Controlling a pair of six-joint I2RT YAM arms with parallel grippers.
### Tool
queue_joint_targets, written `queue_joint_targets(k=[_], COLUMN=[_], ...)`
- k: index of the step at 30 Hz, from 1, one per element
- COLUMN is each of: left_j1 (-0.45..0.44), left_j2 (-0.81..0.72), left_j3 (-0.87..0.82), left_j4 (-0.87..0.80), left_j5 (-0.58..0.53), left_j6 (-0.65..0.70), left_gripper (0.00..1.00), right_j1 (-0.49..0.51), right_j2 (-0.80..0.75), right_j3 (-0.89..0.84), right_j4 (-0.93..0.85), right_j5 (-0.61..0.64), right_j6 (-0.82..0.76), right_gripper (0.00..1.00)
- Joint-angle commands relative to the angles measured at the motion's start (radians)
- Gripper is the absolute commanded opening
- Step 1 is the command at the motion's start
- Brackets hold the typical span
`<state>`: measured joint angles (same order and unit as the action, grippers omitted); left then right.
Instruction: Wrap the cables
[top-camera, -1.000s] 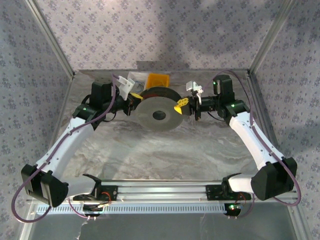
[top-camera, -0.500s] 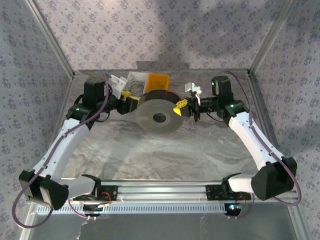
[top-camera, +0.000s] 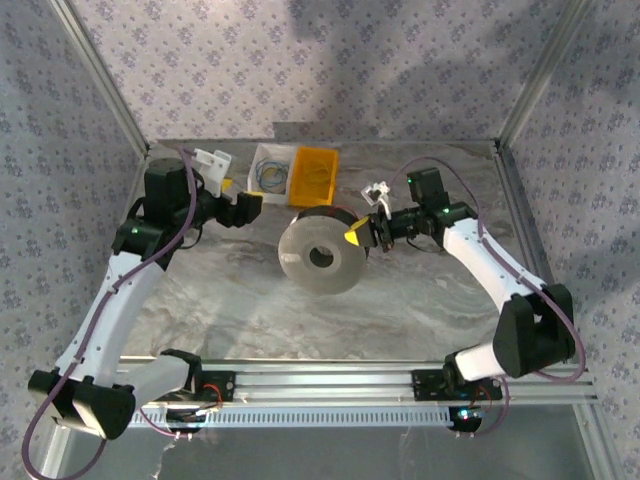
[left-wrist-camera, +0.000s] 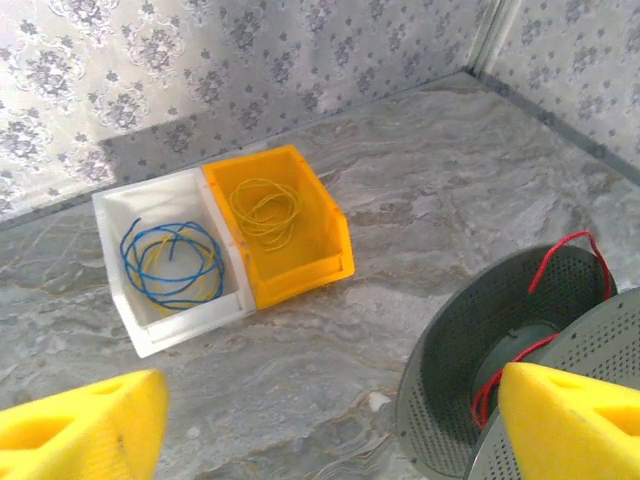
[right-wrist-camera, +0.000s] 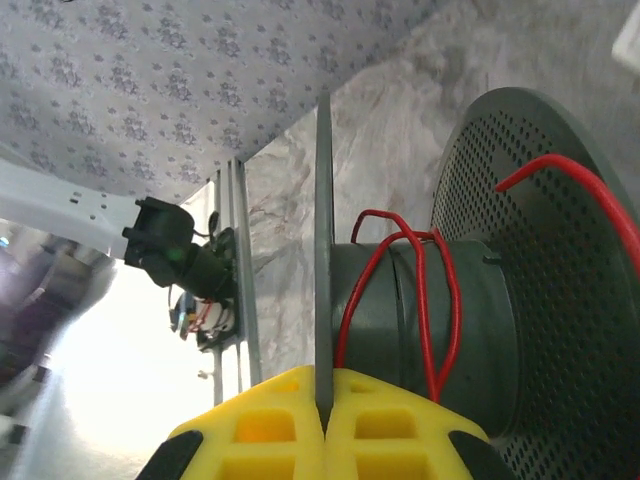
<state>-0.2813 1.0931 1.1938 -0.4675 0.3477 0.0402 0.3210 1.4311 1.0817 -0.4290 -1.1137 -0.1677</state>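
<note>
Jaws: right gripper (right-wrist-camera: 325, 405) clamped on spool flange (right-wrist-camera: 323, 200) beside red cable (right-wrist-camera: 545, 160), left gripper (left-wrist-camera: 325, 430) spread

The spool (right-wrist-camera: 540, 330) and red cable (right-wrist-camera: 540, 165) run off-frame; its end seems hidden.

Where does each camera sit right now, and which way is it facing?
Top external: high behind the robot, looking down on left arm, right arm, spool, white bin, yellow bin.
Left wrist: behind the open left gripper, facing the bins and spool between its yellow fingers.
Right wrist: behind the right gripper, clamped on the spool flange, facing the red cable.
Shared: both wrist views show spool and cable.
</note>
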Motion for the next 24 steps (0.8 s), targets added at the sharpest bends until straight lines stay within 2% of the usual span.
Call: queue_joint_targets(k=[1,5,12,13,17,19,22,24], left_j1=[0.005,0.005,0.005,0.005,0.005,0.004,0.005,0.004], left_j2=[-0.021,-0.021,-0.033,-0.036,-0.047,-0.050,-0.052,-0.049], left_j3=[-0.022,-0.045,-0.091,-0.097,-0.124,-0.135,-0.146,-0.149], left_j4=[0.024,0.032,0.035,0.035,0.029,0.025,0.026,0.030], left_j5=[-0.034,-0.065,-0.107,-0.110,-0.131,-0.145,-0.158,-0.168], left_j6=[-0.021,-0.045,-0.084,-0.090,-0.102,-0.104,-0.108,-0.112], left_gripper=[0.89,0.99,1.00,1.00,1.00,1.00,1.00,1.00], right_j1=[0.026,0.050,0.078,0.074,0.049,0.036,0.021,0.012], right_j2=[0.031,0.108,0.226,0.236,0.252,0.251,0.249,0.252], right_j3=[-0.063,-0.102,-0.106,-0.110,-0.122,-0.117,-0.086,-0.049], right_j4=[0.116,0.225,0.307,0.310,0.319,0.302,0.248,0.193], right_j5=[-0.029,0.033,0.161,0.182,0.230,0.242,0.247,0.245], right_j6=[0.170,0.290,0.344,0.344,0.332,0.314,0.272,0.237], right_gripper=[0.00,0.00,0.00,0.03,0.31,0.40,0.52,0.56])
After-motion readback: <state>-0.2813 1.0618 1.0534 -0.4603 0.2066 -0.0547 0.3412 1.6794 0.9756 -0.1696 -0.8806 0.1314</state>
